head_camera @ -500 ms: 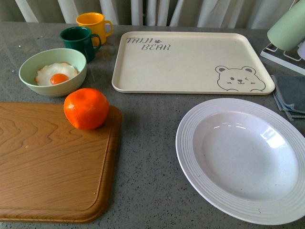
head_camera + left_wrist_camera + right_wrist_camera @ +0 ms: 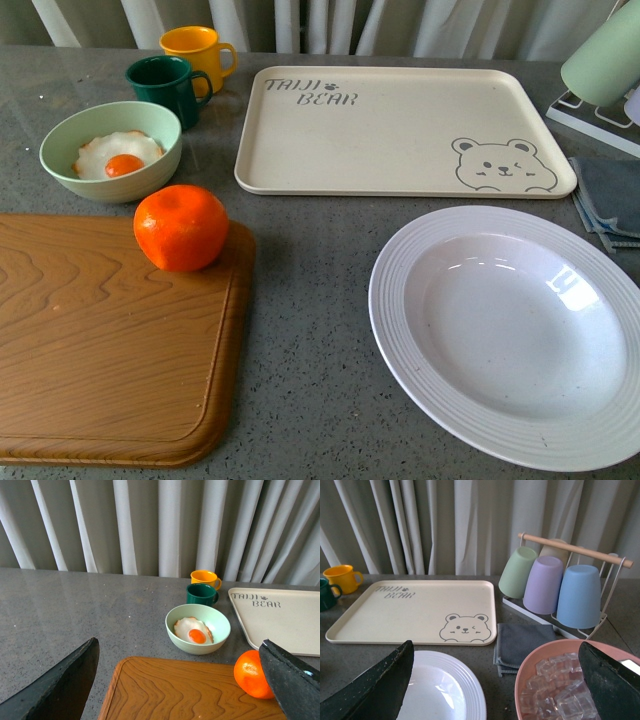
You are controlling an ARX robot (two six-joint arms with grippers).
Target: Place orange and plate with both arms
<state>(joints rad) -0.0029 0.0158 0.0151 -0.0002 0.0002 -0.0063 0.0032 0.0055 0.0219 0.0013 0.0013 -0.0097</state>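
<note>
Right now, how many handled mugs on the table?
2. The yellow mug sits at the back, left of the bear tray; the dark green mug stands just in front of it, behind the pale green bowl. None looks hidden.

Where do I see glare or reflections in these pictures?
Front view: sharp, with white glare patches in the plate and a soft sheen on the orange. Left wrist view: the table faintly mirrors the curtains. Right wrist view: glare on the plate.

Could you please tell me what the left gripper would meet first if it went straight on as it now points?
Likely the wooden cutting board, lying just ahead of the open left gripper; the pale green bowl sits beyond it. Depth is unclear.
</note>
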